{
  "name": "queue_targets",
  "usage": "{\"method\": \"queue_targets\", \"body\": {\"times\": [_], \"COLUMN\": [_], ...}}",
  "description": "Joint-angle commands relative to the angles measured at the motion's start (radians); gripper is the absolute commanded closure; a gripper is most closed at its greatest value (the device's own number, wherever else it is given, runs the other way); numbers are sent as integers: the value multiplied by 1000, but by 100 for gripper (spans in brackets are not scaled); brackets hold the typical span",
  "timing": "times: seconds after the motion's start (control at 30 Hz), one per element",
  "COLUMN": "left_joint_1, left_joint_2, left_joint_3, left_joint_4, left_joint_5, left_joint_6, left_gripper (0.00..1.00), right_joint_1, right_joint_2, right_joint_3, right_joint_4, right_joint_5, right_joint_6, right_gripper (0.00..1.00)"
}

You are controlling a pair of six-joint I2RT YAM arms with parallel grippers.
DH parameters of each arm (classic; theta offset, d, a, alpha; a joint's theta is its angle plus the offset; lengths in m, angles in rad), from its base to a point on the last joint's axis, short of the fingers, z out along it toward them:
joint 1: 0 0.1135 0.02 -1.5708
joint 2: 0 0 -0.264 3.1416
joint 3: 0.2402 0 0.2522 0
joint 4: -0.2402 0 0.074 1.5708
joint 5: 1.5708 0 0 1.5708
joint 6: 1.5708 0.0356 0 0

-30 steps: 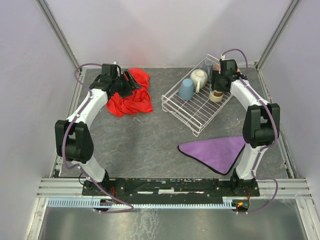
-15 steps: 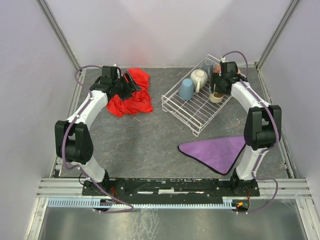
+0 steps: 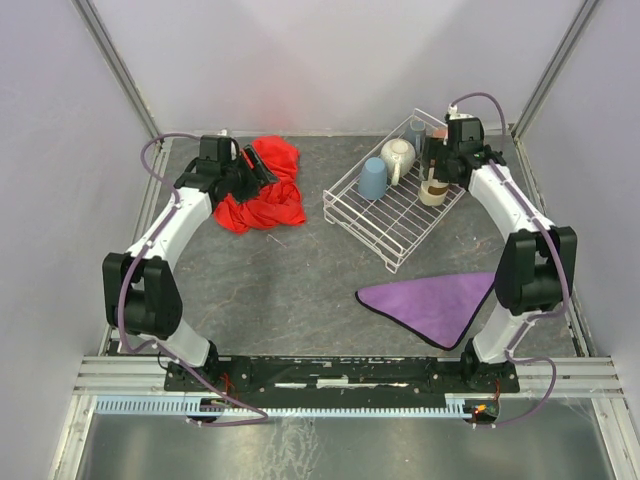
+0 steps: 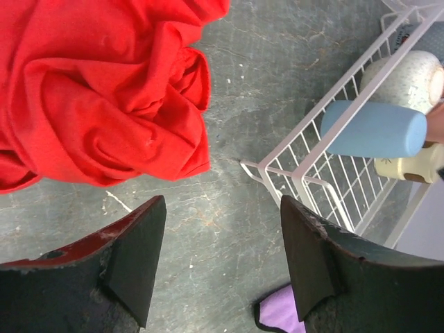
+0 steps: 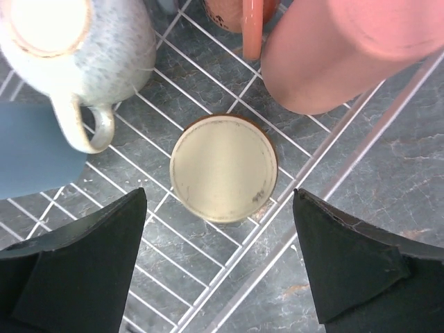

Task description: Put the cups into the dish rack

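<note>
Where the right gripper (image 5: 218, 208) hangs: over the dish rack (image 5: 326, 149), jaws spread wide, holding nothing.
Straight below it: upturned cream cup (image 5: 223, 168), standing on the wires, untouched.
Beyond its fingers: speckled mug (image 5: 76, 48), light-blue cup (image 5: 31, 149), salmon-pink tumbler (image 5: 340, 55).
Left gripper (image 4: 222, 215): open, empty, above the worktop (image 4: 277, 62); red cloth (image 4: 97, 90) ahead-left.

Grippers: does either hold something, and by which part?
Nothing is held. The right gripper stands open over a small cream cup in the dish rack; the left gripper is open beside the red cloth.

Red cloth (image 4: 97, 90), speckled mug (image 5: 83, 55), seemingly salmon tumbler (image 5: 340, 55)
</note>
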Motion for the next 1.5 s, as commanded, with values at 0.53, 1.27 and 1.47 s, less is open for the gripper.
{"method": "queue_targets", "body": {"times": [0.53,1.27,1.47], "left_joint_1": [18,190,195], "left_joint_2": [-129,-207,-64], "left_joint_3": [-53,-1042,-1213], "left_joint_4": [117,1436,1877], "left_joint_5": [-439,-291,-282], "left_joint_6": [228,603,591], "left_gripper": [1,1,1], "right_joint_1": [-1,-24,-23], "right_joint_2": [-484,-586,-593], "right_joint_3": [-147,-267,-379], "right_joint_4": [-75,-162,-42], "right_joint_5": [64,30,107], "right_joint_6": [187,111,113], "right_gripper": [0,0,0]}}
